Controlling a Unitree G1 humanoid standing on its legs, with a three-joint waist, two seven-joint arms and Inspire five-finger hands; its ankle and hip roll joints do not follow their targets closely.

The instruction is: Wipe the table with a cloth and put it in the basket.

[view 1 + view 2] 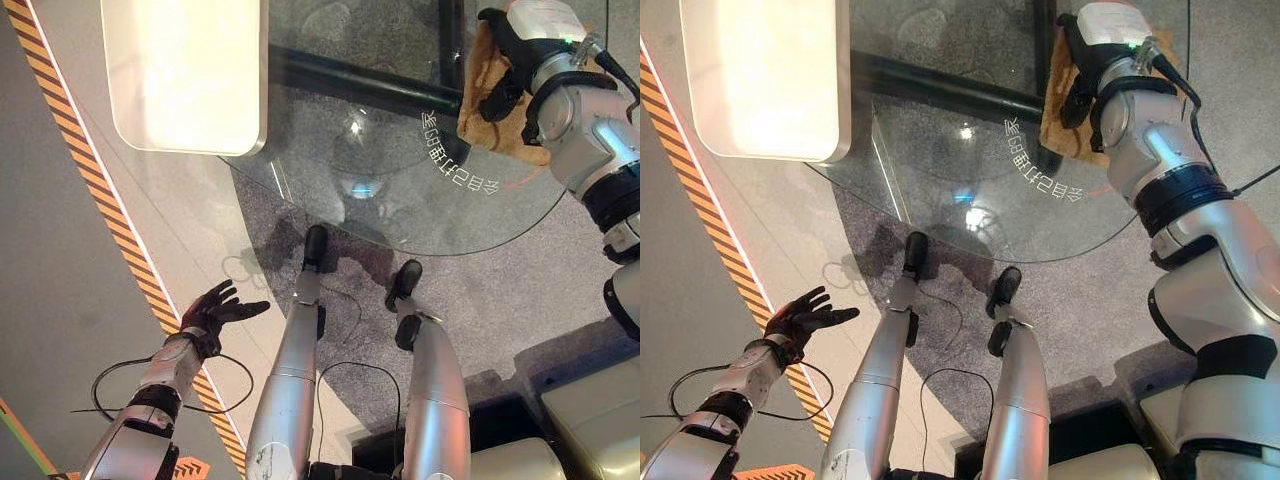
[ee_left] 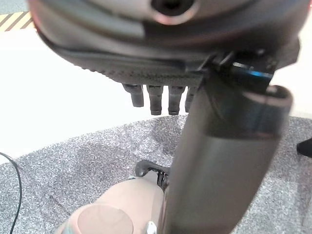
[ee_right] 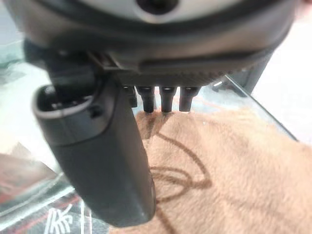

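Your right hand (image 1: 505,75) lies with straight fingers (image 3: 166,100) on the fuzzy tan cloth (image 3: 234,165) at the round glass worktop's (image 1: 400,190) edge, the white rounded-rectangle basket (image 1: 185,75) well apart, left hand (image 1: 212,310) spread over the floor.

head stereo downward, wrist cameras close

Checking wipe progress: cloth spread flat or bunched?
Spread flat: the tan cloth lies open on the glass table under the right hand.
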